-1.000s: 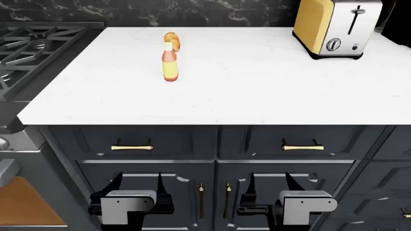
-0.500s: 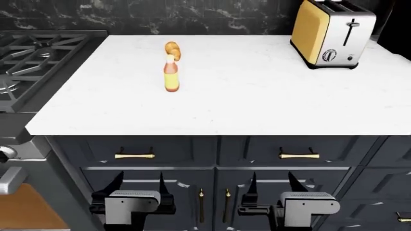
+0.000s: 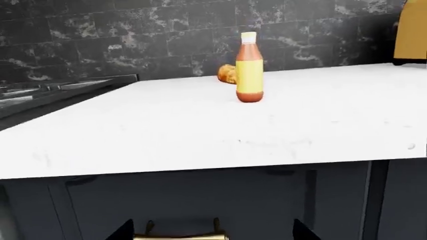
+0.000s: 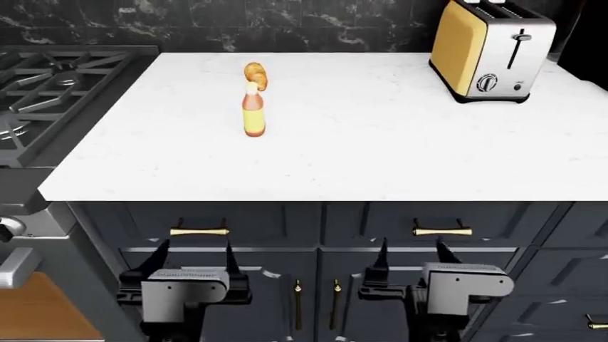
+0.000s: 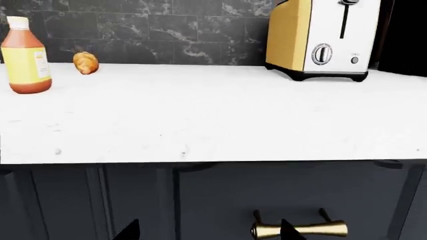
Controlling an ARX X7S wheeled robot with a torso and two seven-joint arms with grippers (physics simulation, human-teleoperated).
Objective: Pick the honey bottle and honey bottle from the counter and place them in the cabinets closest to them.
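Note:
One honey bottle (image 4: pixel 253 109) stands upright on the white counter (image 4: pixel 380 142), left of the middle, with an amber body and pale cap. It also shows in the left wrist view (image 3: pixel 249 67) and the right wrist view (image 5: pixel 25 56). The second honey bottle is out of view. My left gripper (image 4: pixel 195 256) is open and empty, in front of the counter, on the left. My right gripper (image 4: pixel 411 255) is open and empty too, on the right. Both are above counter level.
A golden-brown croissant (image 4: pixel 255 74) lies just behind the bottle. A yellow and chrome toaster (image 4: pixel 489 48) stands at the counter's back right. A gas stove (image 4: pixel 48 92) adjoins the counter on the left. Dark drawers and cabinet doors (image 4: pixel 318 299) with brass handles face me.
Both grippers have risen a little. The head view rose between the first two frames and has held since. The bottle has not moved.

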